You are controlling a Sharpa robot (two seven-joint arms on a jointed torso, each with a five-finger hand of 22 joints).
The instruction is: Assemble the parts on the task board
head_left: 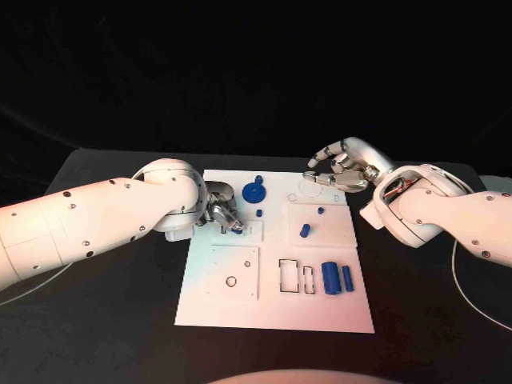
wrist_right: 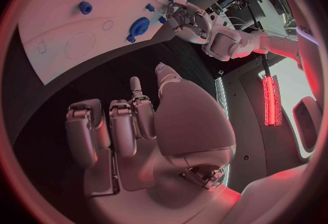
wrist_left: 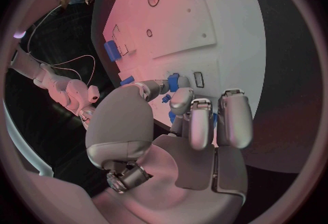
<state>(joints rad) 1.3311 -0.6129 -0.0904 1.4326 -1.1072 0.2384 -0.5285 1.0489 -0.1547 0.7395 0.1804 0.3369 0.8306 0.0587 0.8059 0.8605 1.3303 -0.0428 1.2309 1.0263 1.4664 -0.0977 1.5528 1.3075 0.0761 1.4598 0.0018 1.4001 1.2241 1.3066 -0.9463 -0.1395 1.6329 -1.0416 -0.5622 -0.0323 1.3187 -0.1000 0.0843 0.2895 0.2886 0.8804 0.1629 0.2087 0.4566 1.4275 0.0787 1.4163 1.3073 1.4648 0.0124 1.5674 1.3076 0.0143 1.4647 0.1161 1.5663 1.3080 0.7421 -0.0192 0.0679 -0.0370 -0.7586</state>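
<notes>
white flat plastic task board (head_left: 326, 312) mid-surface | small blue plastic parts (head_left: 337, 278) near its right edge: light, stiff, slick, pinch across sides | left robot hand (head_left: 222, 213) fingers curled at board's left edge, hold unclear | right robot hand (head_left: 344, 166) fingers curled in, empty, off far-right corner

You have the task board (head_left: 216, 308) lying in the middle of the desk (head_left: 106, 320). On its far half sits a gear (head_left: 254, 192), with a small peg (head_left: 260, 213) just in front of it and another part (head_left: 305, 230) to their right. Two cylinders (head_left: 337, 278) lie side by side on the near right part. The left robot hand (head_left: 222, 213) hovers at the board's left edge beside the gear; the right robot hand (head_left: 339, 164) hovers over the far right corner.
</notes>
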